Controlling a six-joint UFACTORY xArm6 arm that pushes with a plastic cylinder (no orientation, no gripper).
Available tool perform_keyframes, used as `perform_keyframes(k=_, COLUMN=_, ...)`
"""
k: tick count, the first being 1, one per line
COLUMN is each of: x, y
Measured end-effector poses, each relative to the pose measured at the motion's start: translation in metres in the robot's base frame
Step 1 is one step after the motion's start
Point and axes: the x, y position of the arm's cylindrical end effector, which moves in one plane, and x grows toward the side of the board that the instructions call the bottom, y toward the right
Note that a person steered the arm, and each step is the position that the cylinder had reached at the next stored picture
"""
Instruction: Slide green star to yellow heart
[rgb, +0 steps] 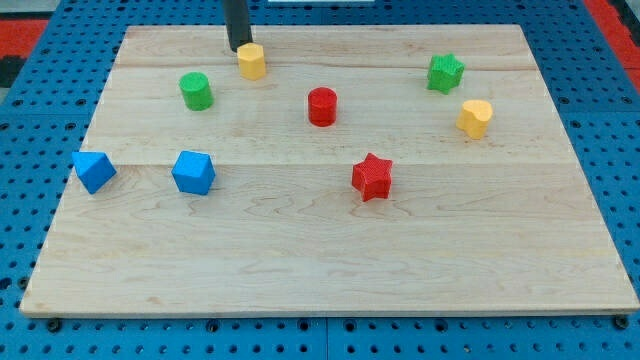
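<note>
The green star (445, 72) lies near the board's upper right. The yellow heart (475, 117) lies just below and to the right of it, a small gap apart. My tip (238, 48) is at the board's upper left, far from both, touching or nearly touching the upper left side of a yellow hexagonal block (251, 60).
A green cylinder (196, 90) lies at upper left, a red cylinder (322, 106) near the middle, a red star (372, 176) below it. Two blue blocks (94, 170) (193, 172) lie at the left. The wooden board (320, 270) rests on a blue pegboard.
</note>
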Motion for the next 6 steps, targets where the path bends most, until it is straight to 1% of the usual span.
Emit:
perform_keyframes(k=1, x=0.018, y=0.0)
perform_keyframes(k=2, x=0.011, y=0.007)
perform_keyframes(k=3, x=-0.019, y=0.063)
perform_keyframes(k=4, x=-0.03, y=0.17)
perform_keyframes(k=5, x=-0.013, y=0.251)
perform_keyframes(k=6, x=0.038, y=0.252)
